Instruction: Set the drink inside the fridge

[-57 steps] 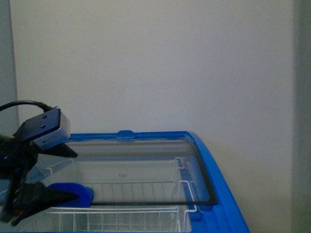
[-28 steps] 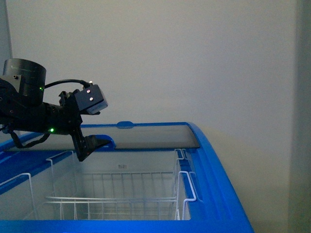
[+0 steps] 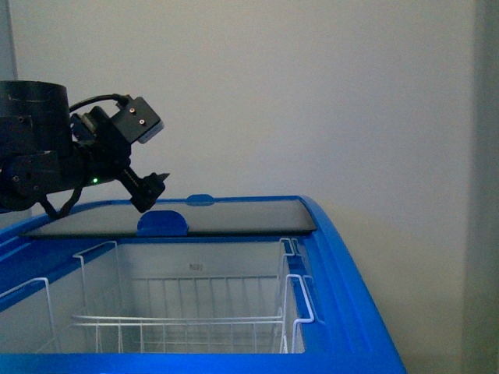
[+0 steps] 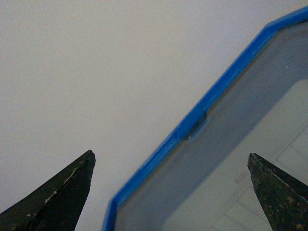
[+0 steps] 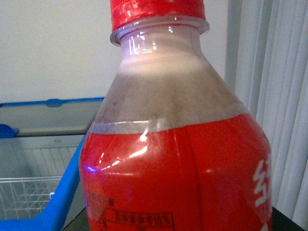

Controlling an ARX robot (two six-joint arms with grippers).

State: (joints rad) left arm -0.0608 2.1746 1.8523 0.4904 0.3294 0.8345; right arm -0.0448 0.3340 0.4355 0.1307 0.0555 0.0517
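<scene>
L gripper (image 3: 154, 193): open, fingers (image 4: 67, 195) spread wide, nothing btwn them. It hovers just above the lid handle (image 3: 162, 224), not touching.
Glass lid (image 3: 242, 216): covers only the rear part of the fridge (image 3: 343, 265); the front part is uncovered. My guess is that's why the L arm is up there, it's the lid-side arm.
Wire basket (image 3: 179, 318): in plain sight under the opening, the obvious drop spot.
Drink (image 5: 178, 159): fills the R wrist cam, red cap (image 5: 156, 12) on, label toward the lens. The fridge's blue rim shows beyond it, so the bottle's outside, not over the opening yet.
R gripper: fingers just visible at the bottom of the R wrist cam, either side of the bottle. I can't tell if it's clamped on the bottle, tho the closeness suggests so.
Next, imo: carry the drink over the rim and lower it into the basket. L arm should be out of the path.
</scene>
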